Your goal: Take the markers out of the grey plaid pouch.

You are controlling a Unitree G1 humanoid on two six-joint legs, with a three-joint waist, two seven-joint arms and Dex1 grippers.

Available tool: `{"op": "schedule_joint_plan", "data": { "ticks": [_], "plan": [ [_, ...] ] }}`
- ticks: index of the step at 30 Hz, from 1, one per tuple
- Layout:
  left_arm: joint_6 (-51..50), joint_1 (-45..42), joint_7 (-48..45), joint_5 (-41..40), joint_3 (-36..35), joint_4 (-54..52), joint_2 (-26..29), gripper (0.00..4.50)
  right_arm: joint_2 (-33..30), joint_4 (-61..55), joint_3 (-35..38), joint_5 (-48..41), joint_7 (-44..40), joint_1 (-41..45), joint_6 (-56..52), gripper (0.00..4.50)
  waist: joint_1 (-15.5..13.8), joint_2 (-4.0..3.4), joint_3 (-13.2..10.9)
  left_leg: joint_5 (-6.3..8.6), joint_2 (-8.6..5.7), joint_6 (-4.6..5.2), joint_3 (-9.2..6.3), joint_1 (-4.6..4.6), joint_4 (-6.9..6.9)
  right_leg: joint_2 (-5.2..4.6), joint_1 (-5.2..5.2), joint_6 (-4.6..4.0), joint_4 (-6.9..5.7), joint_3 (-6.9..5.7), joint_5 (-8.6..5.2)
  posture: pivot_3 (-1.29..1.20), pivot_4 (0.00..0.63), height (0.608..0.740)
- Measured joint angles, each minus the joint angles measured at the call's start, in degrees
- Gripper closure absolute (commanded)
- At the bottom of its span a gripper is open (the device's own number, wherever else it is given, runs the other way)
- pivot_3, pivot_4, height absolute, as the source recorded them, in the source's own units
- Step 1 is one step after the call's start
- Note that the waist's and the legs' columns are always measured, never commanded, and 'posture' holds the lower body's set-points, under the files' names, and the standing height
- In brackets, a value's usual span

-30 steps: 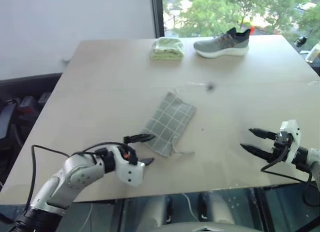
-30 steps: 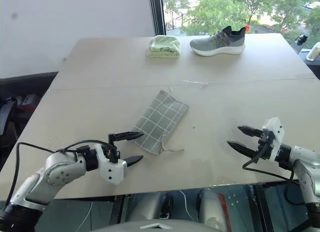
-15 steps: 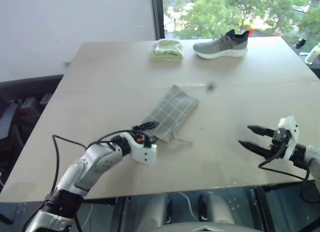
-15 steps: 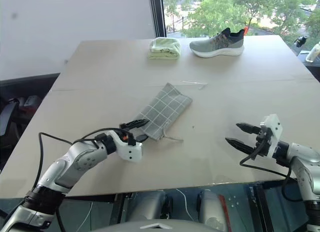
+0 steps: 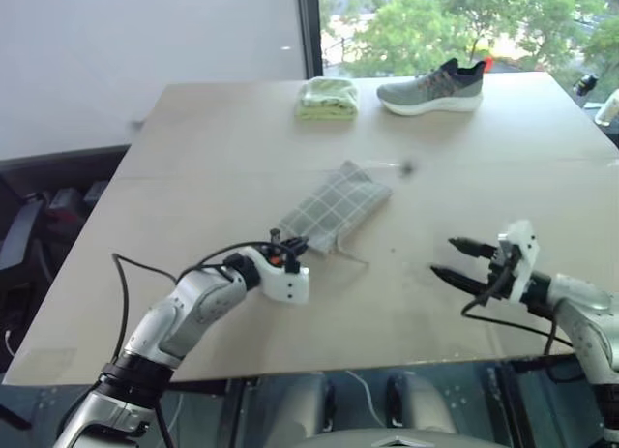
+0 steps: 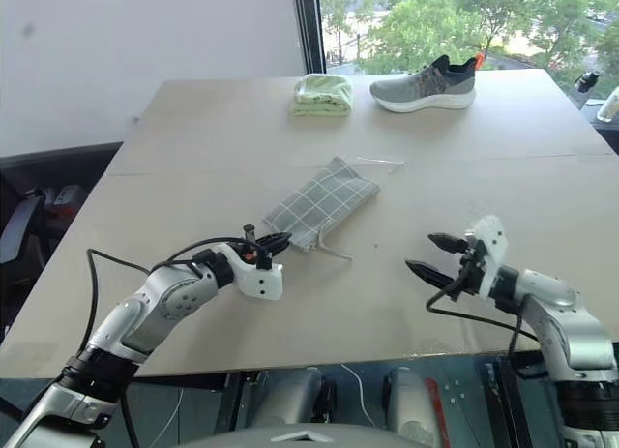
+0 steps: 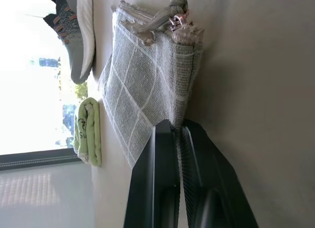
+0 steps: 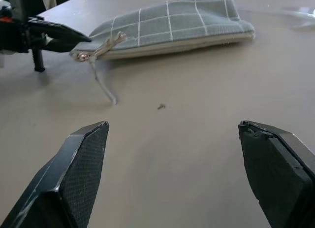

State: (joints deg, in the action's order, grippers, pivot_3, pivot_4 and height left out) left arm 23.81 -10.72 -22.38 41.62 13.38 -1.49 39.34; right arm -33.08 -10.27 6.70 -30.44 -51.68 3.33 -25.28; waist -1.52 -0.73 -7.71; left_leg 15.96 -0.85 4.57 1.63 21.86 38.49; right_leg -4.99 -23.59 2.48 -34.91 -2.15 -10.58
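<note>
The grey plaid pouch (image 5: 338, 204) lies flat near the middle of the table, with its drawstring (image 8: 101, 73) trailing off the near end. My left gripper (image 5: 295, 243) is shut on the pouch's near left edge, and the fabric (image 7: 142, 80) sits pinched between the two black fingers (image 7: 165, 154). My right gripper (image 5: 443, 257) hovers open just above the table, to the right of the pouch and pointing at it, with nothing between its fingers (image 8: 81, 159). The markers are hidden.
A grey sneaker (image 5: 430, 85) and a folded light-green cloth (image 5: 327, 98) sit at the far edge of the table (image 5: 193, 177) by the window. The table's near edge runs a good way closer to me than both grippers.
My left gripper reached forward to the pouch's near edge and shut on it, and the pouch slid a little farther away. My right gripper moved left toward the pouch, still open.
</note>
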Motion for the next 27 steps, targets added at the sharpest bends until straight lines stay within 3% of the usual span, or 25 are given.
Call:
{"op": "schedule_joint_plan", "data": {
  "ticks": [10, 16, 17, 19, 24, 26, 27],
  "plan": [
    [0.02, -0.25, 0.09, -0.20, 0.41, -1.42, -0.36, 4.36, 8.03, -1.23, -17.61, 7.57, 5.96, 10.14, -5.13, 0.23, -0.81, 0.02, -0.04, -0.01, 0.02, -0.01, 0.00, 0.22, 0.01, -0.06, -0.13, -0.02, 0.09, -0.13, 0.01, 0.00, 0.150, 0.740],
    [-0.12, -0.03, -0.44, -0.40, 0.41, -2.43, -0.35, 4.36, 11.16, 7.17, -21.94, 12.98, 6.39, 15.97, -2.89, 0.23, -0.81, 0.06, -0.08, -0.02, -0.01, -0.02, 0.00, 0.35, 0.02, -0.06, -0.18, -0.01, 0.14, -0.21, 0.01, 0.00, 0.150, 0.740],
    [-0.34, 0.15, -0.46, -0.47, 0.34, -2.66, -0.35, 4.50, 11.32, 8.46, -22.74, 13.76, 5.82, 16.84, -2.84, 0.62, -0.78, 0.05, -0.09, -0.02, -0.02, -0.02, 0.00, 0.35, 0.02, -0.05, -0.19, -0.02, 0.13, -0.25, 0.01, 0.00, 0.150, 0.740],
    [-0.61, 0.32, -0.47, -0.64, 0.18, -2.97, -0.35, 4.50, 11.68, 9.49, -23.24, 14.34, 5.52, 17.76, -2.73, 0.98, -0.75, 0.05, -0.09, -0.03, -0.02, -0.02, 0.00, 0.35, 0.02, -0.04, -0.19, -0.01, 0.13, -0.27, 0.01, 0.00, 0.150, 0.740],
    [-1.28, 0.77, -0.45, -0.66, 0.11, -3.71, -0.37, 4.50, 13.94, 10.37, -24.66, 14.58, 4.20, 18.75, -2.95, 3.24, -0.67, 0.05, -0.11, -0.03, -0.01, -0.01, -0.02, 0.37, 0.01, -0.02, -0.20, -0.01, 0.13, -0.37, 0.01, 0.00, 0.150, 0.740],
    [-1.59, 0.92, -0.41, -0.66, 0.11, -4.00, -0.46, 4.50, 14.33, 10.37, -24.82, 14.58, 3.93, 18.75, -3.07, 4.35, -0.68, 0.05, -0.13, -0.03, -0.01, -0.01, -0.02, 0.40, 0.01, -0.02, -0.21, -0.01, 0.15, -0.42, 0.01, 0.00, 0.150, 0.740],
    [-1.70, 0.97, -0.40, -0.67, 0.11, -4.11, -0.52, 4.50, 14.31, 10.37, -24.82, 14.63, 3.82, 18.75, -3.08, 4.43, -0.68, 0.06, -0.13, -0.03, -0.02, -0.01, -0.02, 0.41, 0.01, -0.02, -0.22, -0.01, 0.16, -0.43, 0.01, 0.00, 0.150, 0.740]
  ]
}}
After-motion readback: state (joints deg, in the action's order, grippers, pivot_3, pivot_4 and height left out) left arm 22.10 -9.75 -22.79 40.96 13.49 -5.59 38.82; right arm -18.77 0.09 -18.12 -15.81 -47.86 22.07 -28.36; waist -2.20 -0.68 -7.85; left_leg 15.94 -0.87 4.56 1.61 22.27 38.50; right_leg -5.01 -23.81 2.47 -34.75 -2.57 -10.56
